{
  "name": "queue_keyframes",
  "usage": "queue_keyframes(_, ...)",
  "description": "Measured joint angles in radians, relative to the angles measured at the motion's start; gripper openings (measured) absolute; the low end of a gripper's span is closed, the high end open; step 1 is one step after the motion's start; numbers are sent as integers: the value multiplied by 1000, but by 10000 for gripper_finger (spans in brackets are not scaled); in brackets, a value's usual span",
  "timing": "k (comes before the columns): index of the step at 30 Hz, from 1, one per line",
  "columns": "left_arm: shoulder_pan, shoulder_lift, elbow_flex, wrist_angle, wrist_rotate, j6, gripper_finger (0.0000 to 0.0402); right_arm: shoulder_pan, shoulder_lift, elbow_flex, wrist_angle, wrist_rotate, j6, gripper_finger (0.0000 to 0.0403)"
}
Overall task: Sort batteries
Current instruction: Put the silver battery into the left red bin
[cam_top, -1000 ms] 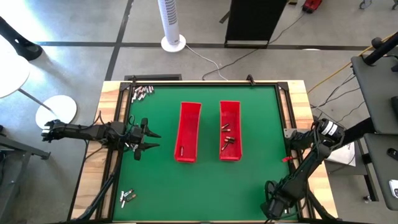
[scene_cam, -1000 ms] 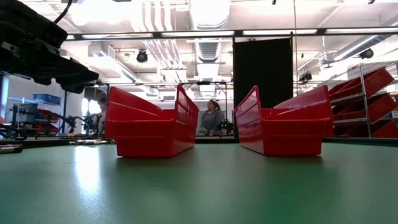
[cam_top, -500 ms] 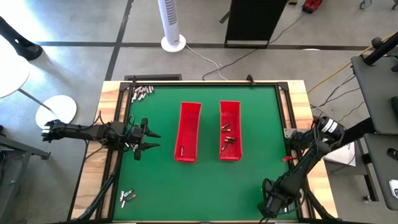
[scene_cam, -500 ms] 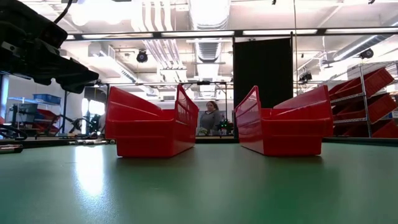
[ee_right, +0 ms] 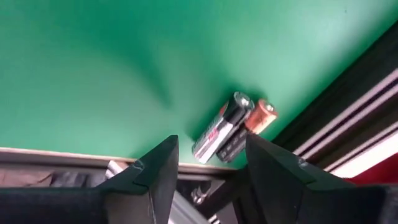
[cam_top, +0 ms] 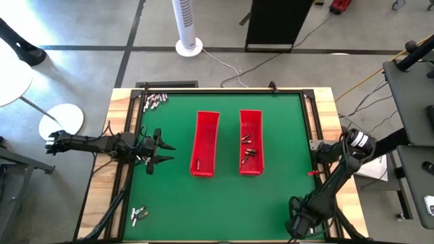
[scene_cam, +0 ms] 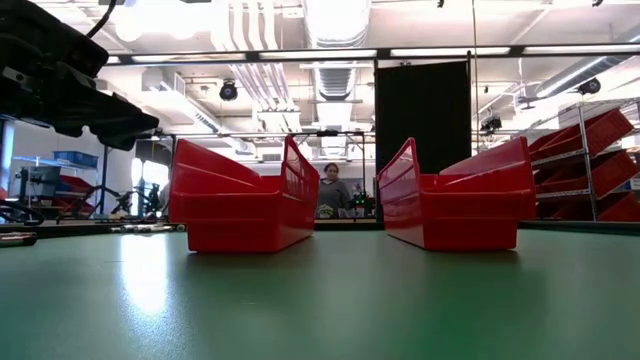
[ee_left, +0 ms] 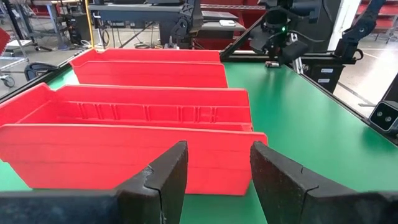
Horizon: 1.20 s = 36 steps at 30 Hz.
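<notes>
Right pincer (ee_right: 208,163): mine, low at the table's near right corner, fingers apart with nothing between them, aimed at two batteries (ee_right: 231,126) lying side by side just beyond the tips, against the dark edge rail.
Why there: I judge that pair is my next pick, so I hang close with a gap to straddle one.
Left pincer (ee_left: 214,171): waiting at the left edge, fingers parted and empty, facing the left tray (cam_top: 204,139).
Right tray (cam_top: 251,129): holds several sorted batteries.
Left tray: one battery near its near end.
Loose batteries: clusters at the far left corner (cam_top: 154,101) and near left corner (cam_top: 139,215).
</notes>
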Motion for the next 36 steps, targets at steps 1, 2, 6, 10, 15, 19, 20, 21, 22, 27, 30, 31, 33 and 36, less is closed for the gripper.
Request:
queue_keyframes(1,0,0,0,0,0,0,155,0,9,0,0,0,-6,178)
queue_keyframes(2,0,0,0,0,0,0,155,0,16,0,1,0,-9,177)
queue_keyframes(6,0,0,0,0,0,0,155,-2,42,-1,19,-3,-34,169)
queue_keyframes(10,0,0,0,0,0,0,155,-12,44,-1,55,13,-59,161)
queue_keyframes(15,0,0,0,0,0,0,155,-23,43,-1,64,20,-68,147)
queue_keyframes(19,0,0,0,0,0,0,155,-23,43,-1,75,20,-88,133)
queue_keyframes(20,0,0,0,0,0,0,155,-23,43,-1,75,18,-87,129)
queue_keyframes(21,0,0,0,0,0,0,155,-22,43,-1,74,13,-87,126)
queue_keyframes(22,0,0,0,0,0,0,155,-22,43,-1,74,6,-87,122)
queue_keyframes(27,0,0,0,0,0,0,155,-22,43,-2,75,-10,-85,106)
queue_keyframes(30,0,0,0,0,0,0,155,-23,43,-8,79,20,-85,95)
queue_keyframes(31,0,0,0,0,0,0,155,-23,43,-9,81,32,-85,91)
queue_keyframes(33,0,0,0,0,0,0,155,-22,43,-11,87,56,-88,83)
queue_keyframes(36,0,0,0,0,0,0,155,-23,42,-14,93,66,-87,70)
